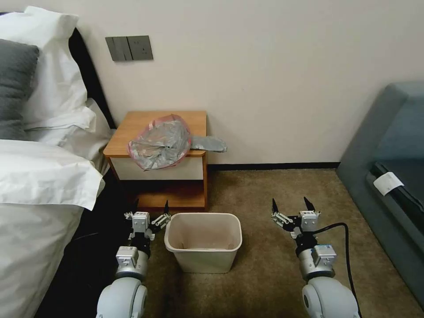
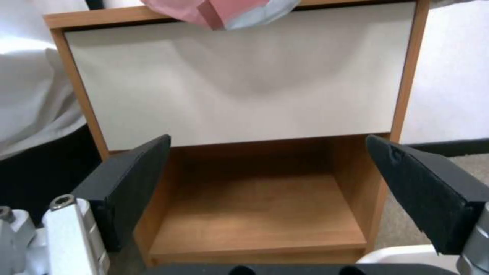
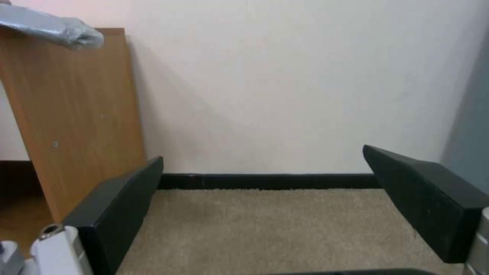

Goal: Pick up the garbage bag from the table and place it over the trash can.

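Lying crumpled on the front edge of the small orange-brown wooden nightstand (image 1: 132,128) is the thin, crinkly, translucent grey garbage bag with its pink-red rim band (image 1: 160,142) — part of it droops over the white drawer front (image 1: 132,168), and a grey tail of it sticks out past the nightstand's right side toward the wall. In my left wrist view the pink band and a fold of grey plastic (image 2: 224,11) hang just over the top of that drawer front, with the low wooden shelf (image 2: 255,214) open beneath. My left gripper (image 1: 150,211) sits low in front of the shelf, just beside the left rim of the small beige plastic trash can (image 1: 204,260), its two black fingers (image 2: 127,187) spread wide with nothing between them. The bin stands upright on the brown carpet (image 1: 265,274) between my two arms, directly in front of the nightstand. My right gripper (image 1: 291,206) rests over the carpet to the right of the bin, well apart from the bag, fingers (image 3: 117,214) likewise parted and holding nothing — its wrist view faces the pale wall, the black skirting and the nightstand's side panel (image 3: 71,118), with the bag's grey tail (image 3: 51,25) poking out above it.
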